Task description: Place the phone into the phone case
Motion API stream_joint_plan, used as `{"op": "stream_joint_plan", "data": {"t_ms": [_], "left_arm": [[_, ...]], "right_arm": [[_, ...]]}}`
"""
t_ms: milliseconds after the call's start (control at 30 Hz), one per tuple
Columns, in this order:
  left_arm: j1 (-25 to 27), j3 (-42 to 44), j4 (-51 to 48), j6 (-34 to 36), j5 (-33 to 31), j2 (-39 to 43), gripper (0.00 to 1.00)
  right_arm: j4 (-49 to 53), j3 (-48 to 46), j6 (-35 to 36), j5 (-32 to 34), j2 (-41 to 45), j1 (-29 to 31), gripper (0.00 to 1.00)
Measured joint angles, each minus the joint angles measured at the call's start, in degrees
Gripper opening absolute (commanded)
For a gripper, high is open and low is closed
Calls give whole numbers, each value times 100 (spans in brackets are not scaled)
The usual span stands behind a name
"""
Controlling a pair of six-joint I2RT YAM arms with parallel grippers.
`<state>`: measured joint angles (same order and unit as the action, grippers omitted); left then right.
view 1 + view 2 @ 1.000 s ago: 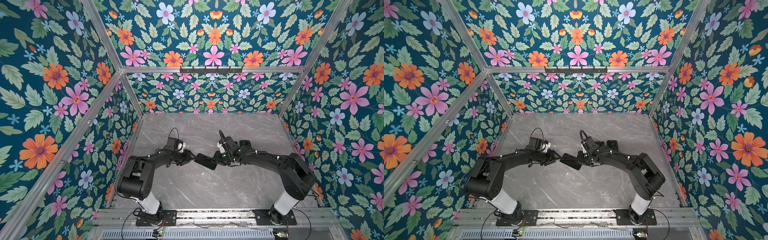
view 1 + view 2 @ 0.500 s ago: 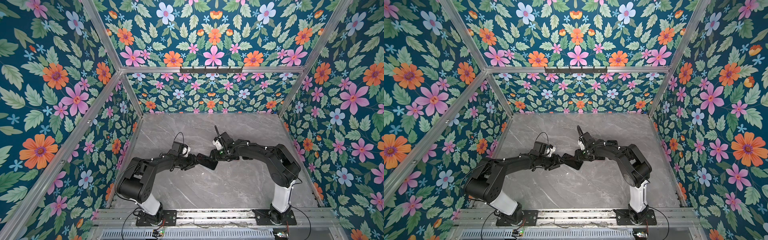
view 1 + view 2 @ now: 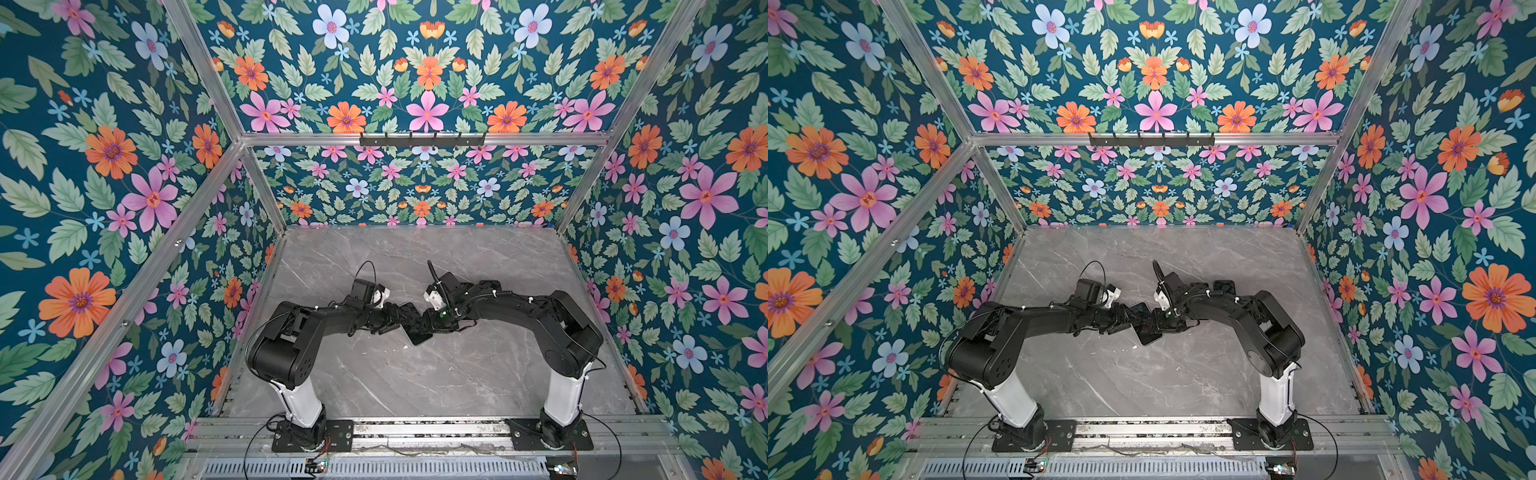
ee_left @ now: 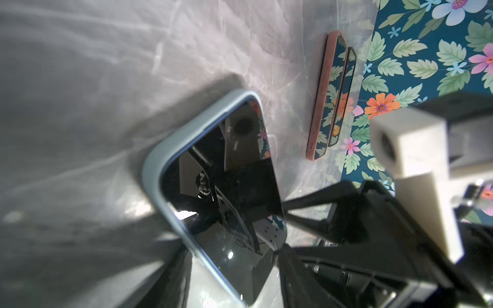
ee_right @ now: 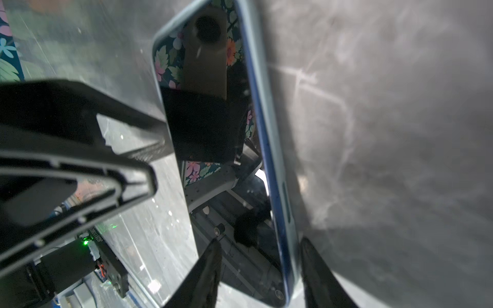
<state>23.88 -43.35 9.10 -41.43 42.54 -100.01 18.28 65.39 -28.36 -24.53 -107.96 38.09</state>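
Pale-blue case (image 4: 153,165) rims the dark phone (image 4: 226,186), which sits on the grey surface (image 3: 415,386) between both arms. My left end effector (image 4: 233,250) straddles one end, and the right end effector (image 5: 260,248) brackets its long edge. I can't tell whether either is clamped. Well apart, a pink-cased phone (image 4: 320,101) lies by the wall (image 4: 426,66).

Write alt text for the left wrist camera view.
A phone with a glossy black screen, rimmed by a light blue case, is centred over a grey marble table. The right gripper reaches its long edge; a pink-edged phone or case lies beyond, by the floral wall.
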Motion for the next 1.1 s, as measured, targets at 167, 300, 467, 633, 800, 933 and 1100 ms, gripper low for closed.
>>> {"op": "stream_joint_plan", "data": {"t_ms": [167, 300, 467, 633, 800, 933, 1100], "left_arm": [[39, -127, 96, 0, 39, -168, 51], [55, -216, 190, 0, 160, -317, 51], [57, -385, 291, 4, 280, -505, 51], [94, -258, -201, 157, 90, -162, 48], [208, 243, -1257, 258, -72, 645, 40], [345, 466, -1690, 90, -109, 1110, 37], [551, 551, -1746, -105, -109, 1298, 33]], "right_arm": [[-103, -195, -234, -57, 118, 136, 47], [-149, -304, -437, -37, 212, 151, 47], [-131, -393, -592, 61, 348, 162, 50], [197, -411, -688, 411, 667, 160, 49], [470, -671, -1108, 682, 1137, 249, 48], [470, -887, -1486, 728, 1340, 468, 47], [116, -1010, -1707, 708, 1370, 562, 45]]}}
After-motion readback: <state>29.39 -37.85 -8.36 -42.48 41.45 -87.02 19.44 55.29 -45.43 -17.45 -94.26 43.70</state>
